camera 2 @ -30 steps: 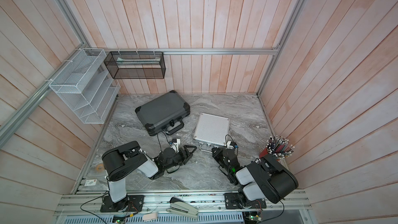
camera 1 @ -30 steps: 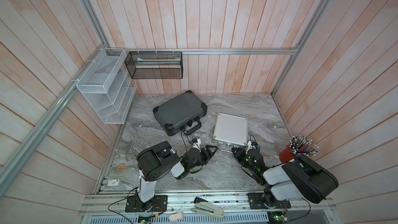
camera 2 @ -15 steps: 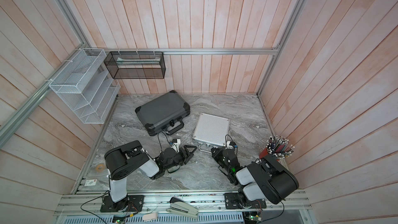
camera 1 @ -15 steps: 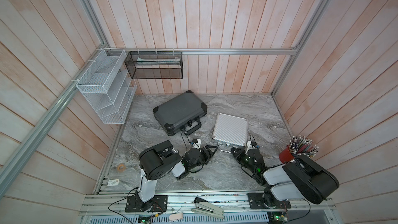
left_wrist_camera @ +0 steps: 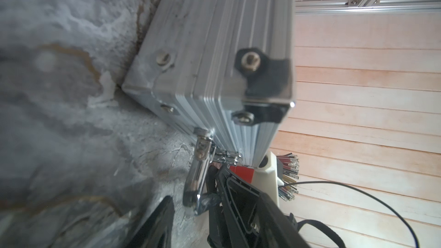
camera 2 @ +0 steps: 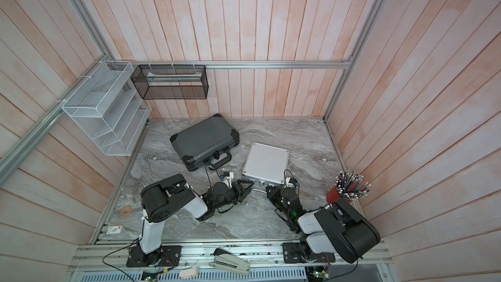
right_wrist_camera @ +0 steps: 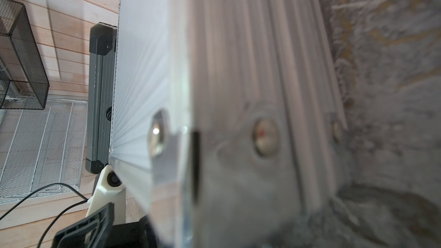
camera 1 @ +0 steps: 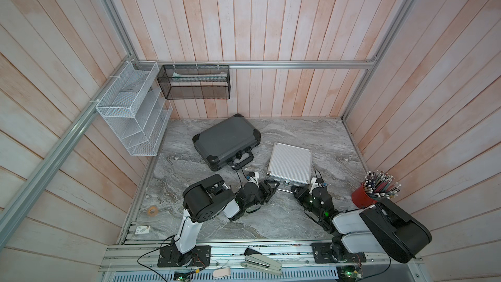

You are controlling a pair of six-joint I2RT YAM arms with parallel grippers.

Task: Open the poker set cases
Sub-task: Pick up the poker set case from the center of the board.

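Both poker set cases lie flat on the marble desk (camera 1: pixel 271 221) with their lids down, so no part of the task is finished yet. The dark grey case (camera 1: pixel 226 138) sits toward the back wall and no arm is near it. The silver case (camera 1: pixel 290 162) lies beside it, closer to the robot, and both arms are at its front edge.

The left gripper (camera 1: pixel 273 185) is at one front corner. In the left wrist view its jaws stand partly apart, with the end of the chrome handle (left_wrist_camera: pixel 199 175) between them, not clearly pinched. The right gripper (camera 1: pixel 296 189) is at the other front corner with its jaws closed; whether they hold something I cannot tell.

I judge the silver case's front is the present step; after that its lid, then the whole grey case.
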